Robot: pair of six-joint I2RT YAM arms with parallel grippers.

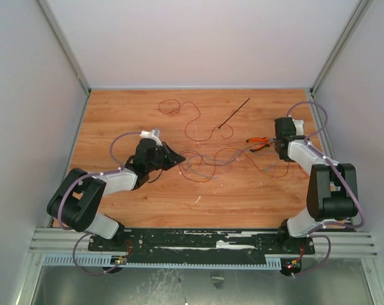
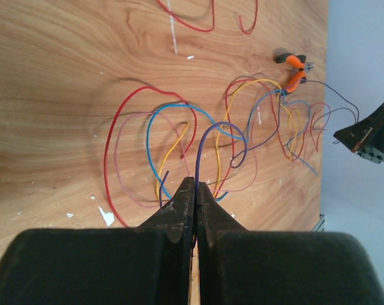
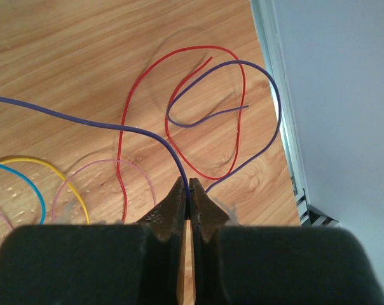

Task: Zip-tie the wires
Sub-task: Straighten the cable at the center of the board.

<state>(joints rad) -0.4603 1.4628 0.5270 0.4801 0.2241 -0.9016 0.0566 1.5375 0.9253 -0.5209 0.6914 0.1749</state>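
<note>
Purple, red, blue and yellow thin wires (image 1: 208,160) loop over the wooden surface (image 1: 116,114) between the tools; left tool (image 2: 196,186) and right tool (image 3: 188,183) each pinch a purple strand. Straight black plastic zip tie (image 1: 235,113) lies farther back.

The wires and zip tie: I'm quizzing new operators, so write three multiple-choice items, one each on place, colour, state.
1. Where is the zip tie? A. Far on the table, untouched. B. Between the left fingers. C. On the arm bases.
2. Which wire colour does the right gripper pinch? A. Yellow. B. Purple. C. Red.
3. The left gripper is: A. Wide open. B. Shut on a purple wire. C. Out of view.
Key: A, it lies beyond the wires, away from both grippers; B, a purple wire enters its fingers; B, its fingers meet on one.
</note>
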